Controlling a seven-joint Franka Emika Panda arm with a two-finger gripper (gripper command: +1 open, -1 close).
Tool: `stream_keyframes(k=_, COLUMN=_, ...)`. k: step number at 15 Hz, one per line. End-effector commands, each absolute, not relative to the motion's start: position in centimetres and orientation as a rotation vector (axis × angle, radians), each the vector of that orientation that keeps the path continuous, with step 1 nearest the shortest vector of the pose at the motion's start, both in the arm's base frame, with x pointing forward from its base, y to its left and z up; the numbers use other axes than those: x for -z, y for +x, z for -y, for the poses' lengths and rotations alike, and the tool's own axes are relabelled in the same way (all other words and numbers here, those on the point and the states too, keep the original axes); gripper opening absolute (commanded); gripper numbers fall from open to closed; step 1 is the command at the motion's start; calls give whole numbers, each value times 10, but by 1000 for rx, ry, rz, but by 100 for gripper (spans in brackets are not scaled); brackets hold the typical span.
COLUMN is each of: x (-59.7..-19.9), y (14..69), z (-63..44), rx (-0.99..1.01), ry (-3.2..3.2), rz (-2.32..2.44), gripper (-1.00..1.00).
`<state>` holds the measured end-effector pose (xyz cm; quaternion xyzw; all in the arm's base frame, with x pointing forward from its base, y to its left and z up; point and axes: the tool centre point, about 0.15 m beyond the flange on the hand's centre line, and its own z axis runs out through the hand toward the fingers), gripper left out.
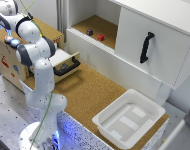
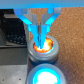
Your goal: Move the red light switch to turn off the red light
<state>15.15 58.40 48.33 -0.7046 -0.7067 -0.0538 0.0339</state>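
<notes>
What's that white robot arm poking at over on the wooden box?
The white robot arm is reaching over the wooden box at the exterior view's left. In the wrist view, its gripper has its fingertips close together right at a round glowing orange-red light button, which is lit. A second round button glowing blue sits beside it. Elsewhere, a dark-handled drawer stands open and a white plastic bin rests on the cork counter.

The red light [image 2: 44, 47] is a round button, glowing bright orange-red, so it is on. It sits in a grey ring. A round blue light [image 2: 46, 76] sits just beside it.
</notes>
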Motion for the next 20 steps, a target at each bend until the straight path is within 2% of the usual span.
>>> stream_keyframes(k=1, x=-483, y=165, z=-640, rx=-90, ry=-2234, rz=2300, gripper=-100)
stream_keyframes(k=7, x=-456, y=160, z=-656, rx=-115, ry=-2167, rz=2338, gripper=-100)
stream_keyframes(k=15, x=-506, y=150, z=-636, rx=-25, ry=-2260, rz=2356, gripper=-100)
stream_keyframes(k=20, x=-494, y=165, z=-630, rx=-66, ry=-2281, rz=2353, gripper=-100)
